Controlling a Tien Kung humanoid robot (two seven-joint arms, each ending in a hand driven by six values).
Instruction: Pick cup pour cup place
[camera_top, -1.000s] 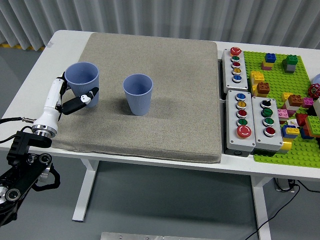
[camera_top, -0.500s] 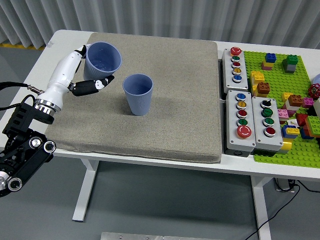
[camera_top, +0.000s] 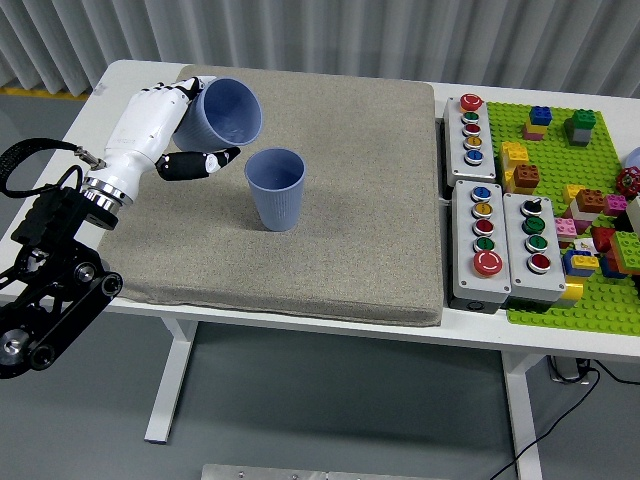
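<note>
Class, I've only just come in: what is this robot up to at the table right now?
The robot's left hand grips a blue cup, lifted off the grey mat and tilted with its mouth leaning toward a second blue cup, which stands upright on the mat just right of it. Nothing can be seen pouring. The right arm is out of view. Button boxes and a green brick plate sit untouched at the right.
</note>
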